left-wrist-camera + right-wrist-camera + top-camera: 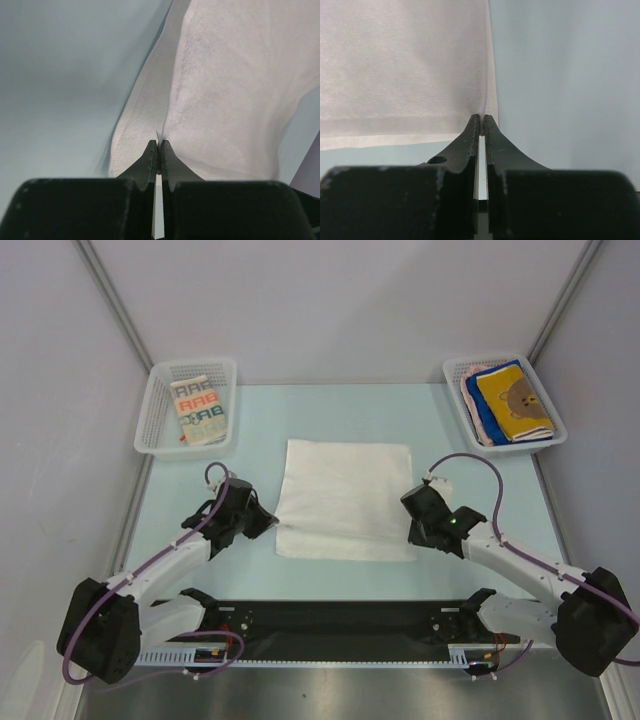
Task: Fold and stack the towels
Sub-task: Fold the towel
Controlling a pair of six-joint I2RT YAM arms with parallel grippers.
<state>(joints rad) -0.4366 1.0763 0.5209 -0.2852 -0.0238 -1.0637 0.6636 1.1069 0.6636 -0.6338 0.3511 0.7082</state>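
The white towel [347,500] lies doubled at the middle of the pale blue desk [490,490], with its near edge toward the arm bases. Your left claw [272,523] sits at the towel's near left corner. In the left wrist view its jaws are pressed together on the cloth [225,100], which rises in a soft ridge into the tips of the claw [158,145]. Your right claw [413,530] sits at the near right corner. In the right wrist view the tips of the claw [483,120] are likewise closed, pinching the towel [400,65] just inside its right edge, where a small crease runs up from them. At the far left of the desk, the left basket [150,425] holds a folded lettered towel [198,410]. At the far right, the right basket [453,373] holds a yellow bear towel [513,400] stacked on a blue towel [485,412], with a pinkish towel [470,392] showing beside them.
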